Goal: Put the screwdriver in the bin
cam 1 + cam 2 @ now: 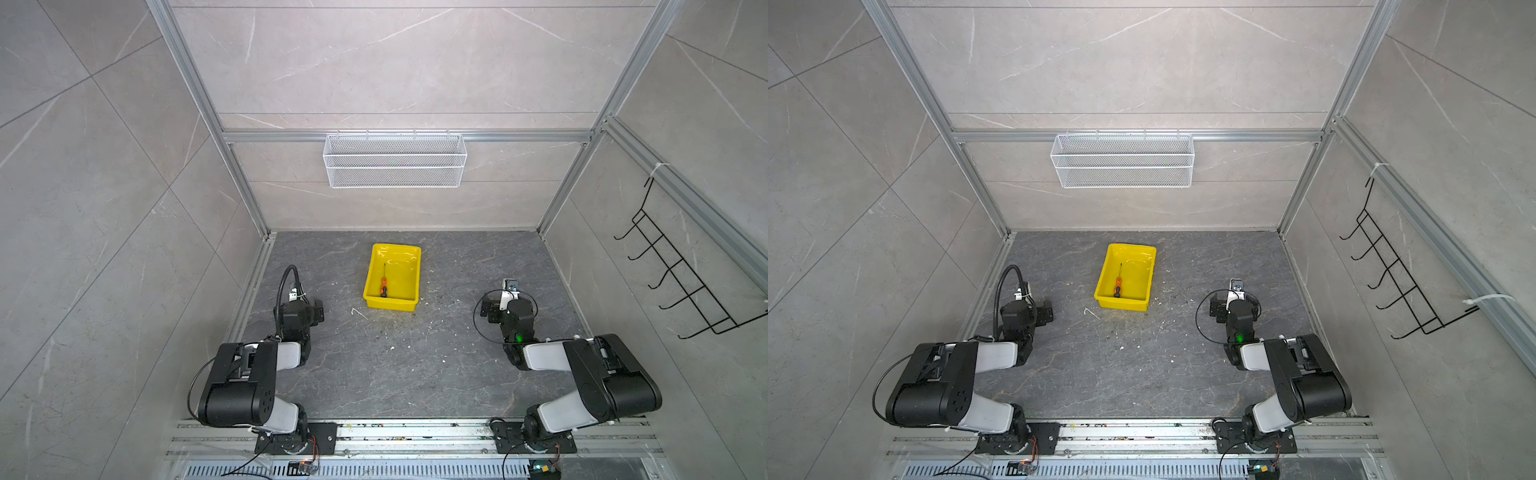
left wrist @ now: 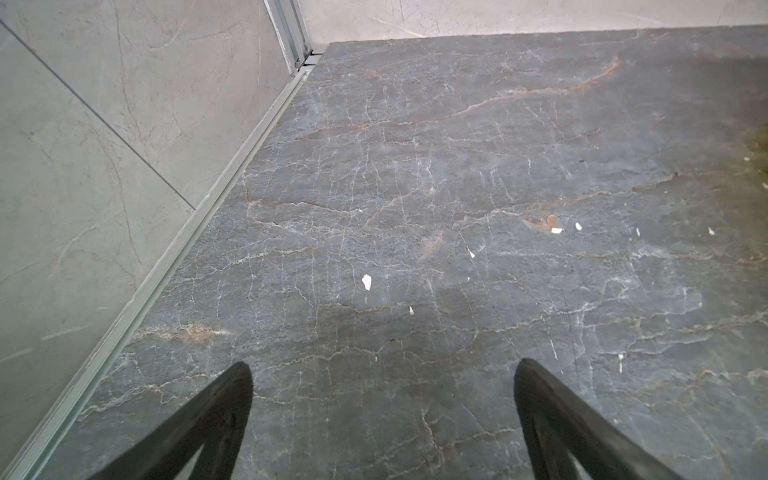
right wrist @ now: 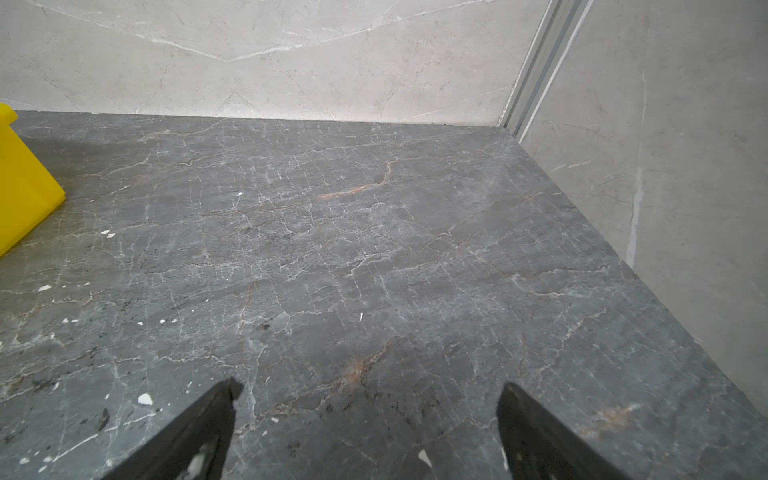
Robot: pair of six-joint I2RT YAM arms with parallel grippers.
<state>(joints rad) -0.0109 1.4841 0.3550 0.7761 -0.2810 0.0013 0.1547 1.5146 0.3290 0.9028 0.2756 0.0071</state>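
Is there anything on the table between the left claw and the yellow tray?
Only a thin white bent scrap lies on the dark tabletop between the left gripper and the bin, touching neither. Both top views show it.

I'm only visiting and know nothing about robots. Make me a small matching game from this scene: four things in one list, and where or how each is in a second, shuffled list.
1 screwdriver
2 bin
3 wire basket
4 right gripper

A hangs on the back rail
B open, holding nothing
C lies in the bin
D stands on the dark tabletop

Pairs: 1-C, 2-D, 3-A, 4-B
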